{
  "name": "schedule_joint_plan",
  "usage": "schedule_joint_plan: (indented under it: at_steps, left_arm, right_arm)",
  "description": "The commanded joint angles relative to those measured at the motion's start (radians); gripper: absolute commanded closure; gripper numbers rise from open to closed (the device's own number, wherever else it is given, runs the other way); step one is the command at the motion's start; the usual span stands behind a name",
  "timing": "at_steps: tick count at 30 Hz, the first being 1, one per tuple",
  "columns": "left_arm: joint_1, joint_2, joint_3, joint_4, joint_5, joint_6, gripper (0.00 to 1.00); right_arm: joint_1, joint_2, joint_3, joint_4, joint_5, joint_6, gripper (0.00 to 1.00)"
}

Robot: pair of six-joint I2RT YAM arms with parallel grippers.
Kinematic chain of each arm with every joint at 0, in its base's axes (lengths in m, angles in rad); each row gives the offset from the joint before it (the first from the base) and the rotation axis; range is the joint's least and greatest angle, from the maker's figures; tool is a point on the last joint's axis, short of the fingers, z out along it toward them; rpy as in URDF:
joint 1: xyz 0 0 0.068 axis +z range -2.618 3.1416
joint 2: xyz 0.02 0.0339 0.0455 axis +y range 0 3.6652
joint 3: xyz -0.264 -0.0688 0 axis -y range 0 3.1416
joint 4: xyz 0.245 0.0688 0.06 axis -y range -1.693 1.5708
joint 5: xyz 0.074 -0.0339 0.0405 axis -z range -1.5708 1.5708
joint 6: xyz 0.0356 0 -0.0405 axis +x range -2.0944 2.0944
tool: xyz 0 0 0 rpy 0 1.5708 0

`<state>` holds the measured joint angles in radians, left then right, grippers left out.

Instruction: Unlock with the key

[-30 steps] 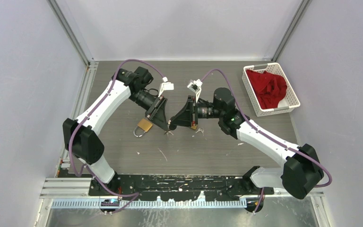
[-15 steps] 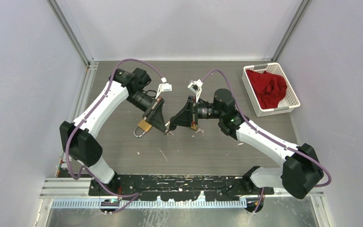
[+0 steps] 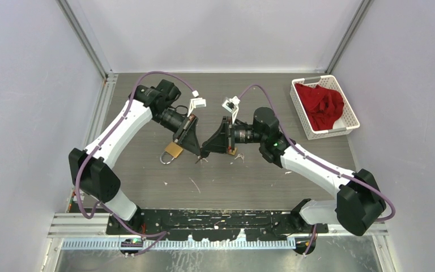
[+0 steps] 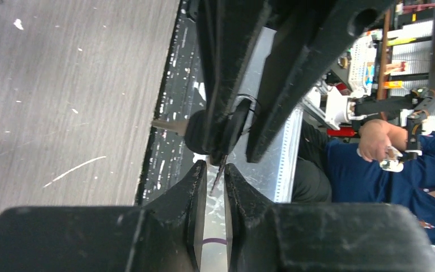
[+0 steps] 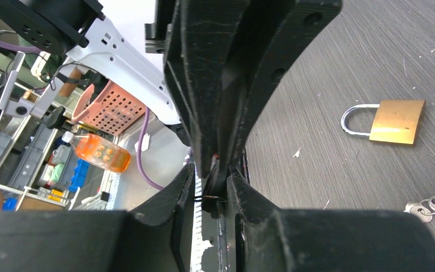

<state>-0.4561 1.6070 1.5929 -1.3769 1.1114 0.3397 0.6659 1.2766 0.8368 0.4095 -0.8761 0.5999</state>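
While your right gripper (image 5: 212, 177) clamps the key (image 4: 238, 121) by its black head, your left gripper (image 4: 215, 170) meets it tip to tip, jaws narrowed around the blade, contact not discernible; the padlock (image 3: 173, 150) lies flat on the tabletop (image 3: 243, 184) beside the left gripper, unheld.

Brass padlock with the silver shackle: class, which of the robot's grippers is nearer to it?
Left. In the top view the left gripper is just right of the brass padlock; the right gripper meets it from farther right.
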Motion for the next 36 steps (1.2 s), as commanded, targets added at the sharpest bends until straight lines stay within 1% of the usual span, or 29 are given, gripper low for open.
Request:
schedule_joint_plan:
  at_steps: [1,3,9,10,11,12,13,14,15,16,19,21,22,23,25,26,28,30,31,33,34,36]
  left_arm:
    - [0.004,-0.051,-0.004,0.085,-0.044,-0.048,0.88]
    - [0.005,-0.055,-0.005,0.07,-0.067,-0.028,0.99]
    - [0.005,-0.093,-0.004,0.032,-0.158,0.04,1.0]
    - [0.003,-0.1,-0.003,0.033,-0.173,0.047,1.0]
    - [0.004,-0.109,-0.003,0.038,-0.189,0.052,1.0]
    - [0.003,-0.118,-0.002,0.043,-0.212,0.066,1.0]
    - [0.0,-0.13,-0.005,0.049,-0.244,0.082,1.0]
    - [-0.008,-0.148,-0.013,0.062,-0.283,0.11,1.0]
    - [-0.017,-0.17,-0.024,0.082,-0.341,0.143,1.0]
    - [-0.027,-0.198,-0.041,0.107,-0.404,0.18,1.0]
    - [-0.086,-0.293,-0.102,0.172,-0.615,0.347,1.0]
    - [-0.122,-0.327,-0.134,0.227,-0.76,0.438,1.0]
    - [-0.139,-0.378,-0.165,0.275,-0.825,0.487,1.0]
    - [-0.155,-0.416,-0.205,0.334,-0.886,0.547,1.0]
    - [-0.19,-0.508,-0.315,0.48,-0.988,0.746,1.0]
    - [-0.209,-0.561,-0.389,0.609,-1.024,0.843,1.0]
    - [-0.235,-0.66,-0.541,0.849,-1.04,1.052,1.0]
    - [-0.24,-0.752,-0.699,1.115,-0.997,1.224,1.0]
    - [-0.241,-0.77,-0.769,1.229,-0.968,1.294,1.0]
    - [-0.241,-0.778,-0.861,1.443,-0.92,1.381,1.0]
    - [-0.242,-0.774,-0.885,1.518,-0.897,1.401,1.0]
    - [-0.242,-0.765,-0.902,1.609,-0.869,1.412,1.0]
  right_arm:
    - [0.006,-0.017,0.002,0.057,0.006,0.002,0.99]
    - [0.006,-0.023,0.001,0.049,0.013,-0.004,0.99]
    - [0.006,-0.033,0.009,0.017,0.031,-0.026,0.99]
    - [0.006,-0.028,0.014,0.012,0.03,-0.026,0.95]
    - [0.006,-0.021,0.02,0.002,0.035,-0.026,0.8]
    - [0.004,-0.013,0.034,-0.019,0.038,-0.025,0.48]
    - [-0.003,-0.004,0.049,-0.039,0.031,-0.026,0.31]
    - [-0.017,0.004,0.065,-0.053,0.021,-0.019,0.19]
    - [-0.034,0.008,0.078,-0.055,0.008,-0.002,0.13]
    - [-0.058,0.009,0.084,-0.042,-0.002,0.021,0.1]
    - [-0.129,0.017,0.103,0.025,-0.002,0.111,0.1]
    - [-0.145,0.041,0.126,0.045,0.023,0.158,0.11]
    - [-0.147,0.059,0.139,0.045,0.036,0.178,0.12]
    - [-0.147,0.079,0.152,0.047,0.043,0.201,0.13]
    - [-0.146,0.126,0.161,0.09,0.054,0.276,0.15]
    - [-0.147,0.149,0.16,0.126,0.058,0.334,0.16]
    - [-0.145,0.193,0.159,0.182,0.055,0.412,0.19]
    - [-0.138,0.224,0.148,0.26,0.049,0.488,0.21]
    - [-0.132,0.233,0.142,0.298,0.051,0.516,0.21]
    - [-0.115,0.24,0.138,0.317,0.052,0.533,0.23]
    - [-0.109,0.24,0.136,0.314,0.055,0.529,0.23]
    - [-0.104,0.239,0.13,0.32,0.06,0.525,0.24]
